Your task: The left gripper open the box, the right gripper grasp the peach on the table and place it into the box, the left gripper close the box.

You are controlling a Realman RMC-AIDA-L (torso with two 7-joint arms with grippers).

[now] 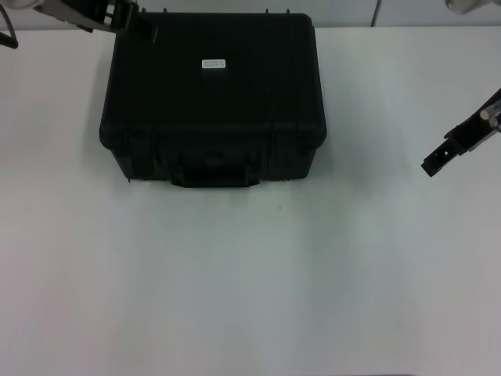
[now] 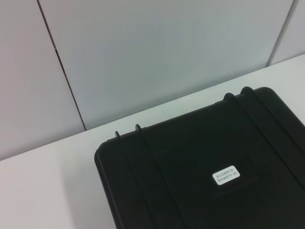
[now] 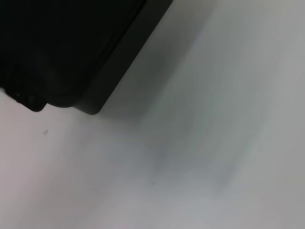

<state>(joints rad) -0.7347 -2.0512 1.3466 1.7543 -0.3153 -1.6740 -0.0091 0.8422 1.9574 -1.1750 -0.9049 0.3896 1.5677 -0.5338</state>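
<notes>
Beside the left gripper (image 1: 124, 17), closed box (image 1: 213, 98), white label (image 1: 213, 63) unreadable; right gripper (image 1: 435, 162) well apart; openings unclear.

It looked like a robotics lab or test cell, not anyone's home. A plain white table (image 1: 258, 282) ran wide and bare, backed by pale grey wall panels (image 2: 157, 52) split by thin dark seams. The only furnishing was a black hard equipment case (image 1: 213, 98) with a small white label (image 1: 213, 63) on its lid.
</notes>
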